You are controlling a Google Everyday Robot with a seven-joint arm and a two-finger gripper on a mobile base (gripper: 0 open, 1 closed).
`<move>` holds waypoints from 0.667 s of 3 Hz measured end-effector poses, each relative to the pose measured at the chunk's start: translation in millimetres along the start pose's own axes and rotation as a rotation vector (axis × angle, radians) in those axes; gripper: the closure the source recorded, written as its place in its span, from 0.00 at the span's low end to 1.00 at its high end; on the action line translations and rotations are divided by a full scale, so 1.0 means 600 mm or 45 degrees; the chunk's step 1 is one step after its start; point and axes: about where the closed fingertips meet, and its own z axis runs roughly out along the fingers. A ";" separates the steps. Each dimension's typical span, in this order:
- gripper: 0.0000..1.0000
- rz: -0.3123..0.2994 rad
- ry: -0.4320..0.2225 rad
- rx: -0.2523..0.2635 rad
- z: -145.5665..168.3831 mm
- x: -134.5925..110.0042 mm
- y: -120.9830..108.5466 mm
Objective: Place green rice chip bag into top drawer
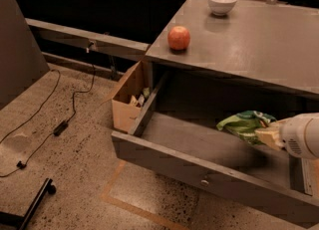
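Observation:
The green rice chip bag (243, 125) is crinkled and shiny and hangs inside the open top drawer (199, 172), low over its floor on the right side. My gripper (265, 135) comes in from the right edge, white-bodied with tan fingers (268, 137), and is shut on the bag's right end. The drawer is pulled well out from under the grey counter, with a small round knob (205, 182) on its front panel.
A red-orange apple (179, 38) and a white bowl (222, 2) stand on the counter top (259, 45). A tan cardboard box (127, 97) sits on the floor left of the drawer. Cables (65, 119) lie on the speckled floor; a black leg (30, 209) lies bottom left.

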 end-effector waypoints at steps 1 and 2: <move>0.84 -0.035 0.007 -0.033 0.031 0.000 0.010; 0.61 -0.047 0.002 -0.070 0.048 -0.005 0.015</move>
